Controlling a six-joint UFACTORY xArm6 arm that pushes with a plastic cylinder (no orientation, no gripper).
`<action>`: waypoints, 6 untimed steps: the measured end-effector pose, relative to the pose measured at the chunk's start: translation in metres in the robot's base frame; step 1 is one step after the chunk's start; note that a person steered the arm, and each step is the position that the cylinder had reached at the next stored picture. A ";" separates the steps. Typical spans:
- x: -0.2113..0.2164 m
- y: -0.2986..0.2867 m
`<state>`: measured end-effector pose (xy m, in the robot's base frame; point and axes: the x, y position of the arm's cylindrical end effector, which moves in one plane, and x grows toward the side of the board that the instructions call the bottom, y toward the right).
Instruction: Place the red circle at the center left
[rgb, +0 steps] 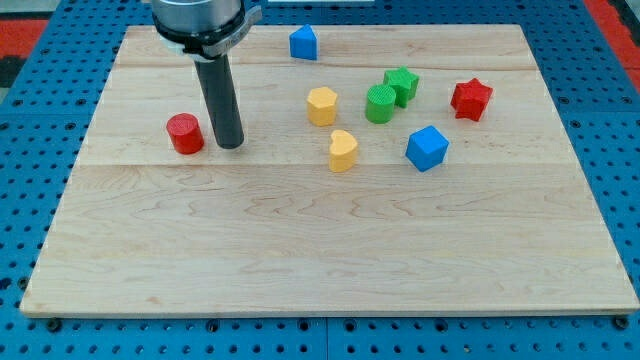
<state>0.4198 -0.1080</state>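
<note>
Red circle (184, 133) just left of my tip (231, 146).

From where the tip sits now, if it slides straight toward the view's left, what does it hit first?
The red circle. My tip sits just to its right, a small gap apart, roughly level with it. Depth is slightly uncertain, so contact may be off-centre.

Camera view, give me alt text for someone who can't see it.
My tip, the end of a dark rod, rests on a pale wooden board just right of a small red cylinder block at the view's left. Further right sit two yellow blocks, two touching green blocks, two blue blocks and a red star-like block.
</note>
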 end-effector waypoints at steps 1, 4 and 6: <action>0.016 -0.021; -0.053 -0.103; 0.017 -0.123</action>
